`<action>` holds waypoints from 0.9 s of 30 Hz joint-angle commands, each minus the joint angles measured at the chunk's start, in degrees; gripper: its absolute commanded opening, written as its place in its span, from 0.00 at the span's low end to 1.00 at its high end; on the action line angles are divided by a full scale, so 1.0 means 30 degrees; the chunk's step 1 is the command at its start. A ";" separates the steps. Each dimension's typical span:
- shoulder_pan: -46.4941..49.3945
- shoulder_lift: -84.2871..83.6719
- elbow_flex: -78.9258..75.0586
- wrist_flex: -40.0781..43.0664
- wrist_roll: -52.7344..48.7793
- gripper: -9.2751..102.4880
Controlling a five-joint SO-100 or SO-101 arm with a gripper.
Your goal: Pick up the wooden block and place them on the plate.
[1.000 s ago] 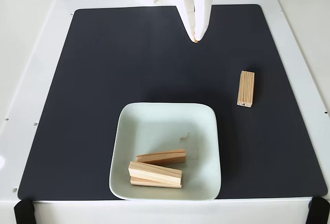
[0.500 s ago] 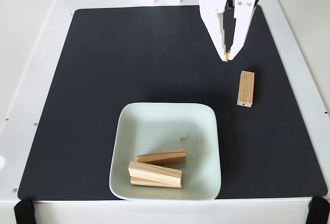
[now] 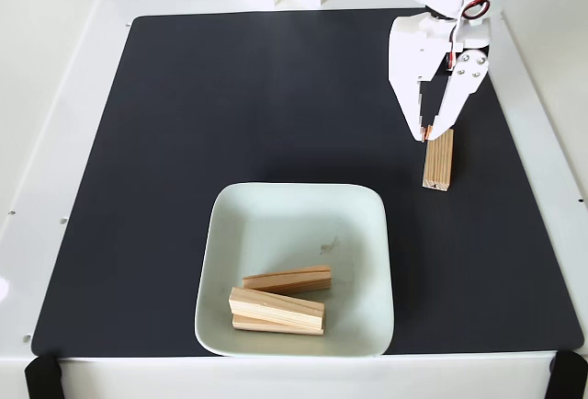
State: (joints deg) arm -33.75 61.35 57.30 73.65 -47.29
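With three blocks (image 3: pixel 280 300) already lying in the plate (image 3: pixel 230 224), I count one block (image 3: pixel 438 160) left, on the mat (image 3: pixel 230 105) to the plate's right. My gripper (image 3: pixel 429 134) hangs over its far end, fingers narrowly parted, holding nothing.

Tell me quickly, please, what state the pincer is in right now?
Pincer: fingers close together, tips at the far end of the lone wooden block on the mat; holding nothing yet, and it is not fully shut.

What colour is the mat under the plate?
Black, a plain matte mat, clearest in the fixed view around the plate.
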 commanded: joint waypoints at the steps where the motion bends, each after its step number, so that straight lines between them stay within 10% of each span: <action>1: 0.0000 0.0264 -0.0938 0.0381 -0.0410 0.19; 27: -0.0059 -0.0088 -0.0176 0.0117 -0.0850 0.33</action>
State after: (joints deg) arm -33.75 60.38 57.13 74.62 -49.66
